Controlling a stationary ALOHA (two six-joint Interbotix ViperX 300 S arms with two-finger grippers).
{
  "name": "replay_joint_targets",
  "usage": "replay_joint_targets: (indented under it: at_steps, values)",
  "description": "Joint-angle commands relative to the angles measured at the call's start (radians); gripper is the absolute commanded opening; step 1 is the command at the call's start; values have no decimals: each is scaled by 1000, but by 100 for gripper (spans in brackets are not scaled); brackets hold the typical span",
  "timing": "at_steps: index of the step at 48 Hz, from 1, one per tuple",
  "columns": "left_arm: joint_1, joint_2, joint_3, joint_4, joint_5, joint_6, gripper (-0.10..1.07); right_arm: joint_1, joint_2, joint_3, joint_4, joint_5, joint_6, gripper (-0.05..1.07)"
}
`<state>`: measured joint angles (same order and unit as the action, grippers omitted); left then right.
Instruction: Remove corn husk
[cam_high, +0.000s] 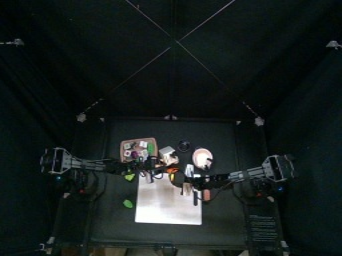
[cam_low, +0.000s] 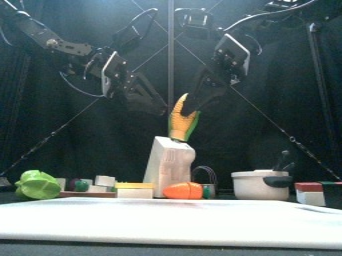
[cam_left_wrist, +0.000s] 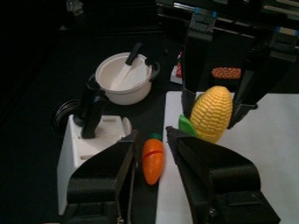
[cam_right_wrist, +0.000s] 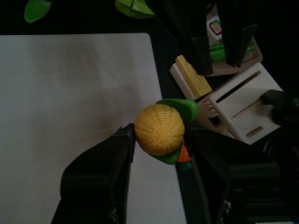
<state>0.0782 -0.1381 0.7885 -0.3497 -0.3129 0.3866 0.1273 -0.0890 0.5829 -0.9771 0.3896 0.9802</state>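
Right wrist view: right jaws pinch the corn (cam_right_wrist: 162, 129); left jaws spread nearby.

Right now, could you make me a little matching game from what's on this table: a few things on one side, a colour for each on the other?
Things:
1. corn
2. carrot
3. pot
4. pepper

Colours:
A. white
B. green
C. yellow
D. orange

Pairs: 1-C, 2-D, 3-A, 4-B
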Motion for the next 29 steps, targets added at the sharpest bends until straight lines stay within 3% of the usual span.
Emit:
replay_joint_targets:
  at_steps: [1, 16, 29]
  values:
    - [0, -3, -31, -18, -3, -20, 78, 2, -14, -20, 0, -2, 2, 56]
    - [-17, -6, -41, -48, 35, -87, 78, 2, -6, -20, 0, -2, 2, 56]
    - [-26, 20, -67, -48, 94, -94, 78, -2, -3, -21, 0, -2, 2, 56]
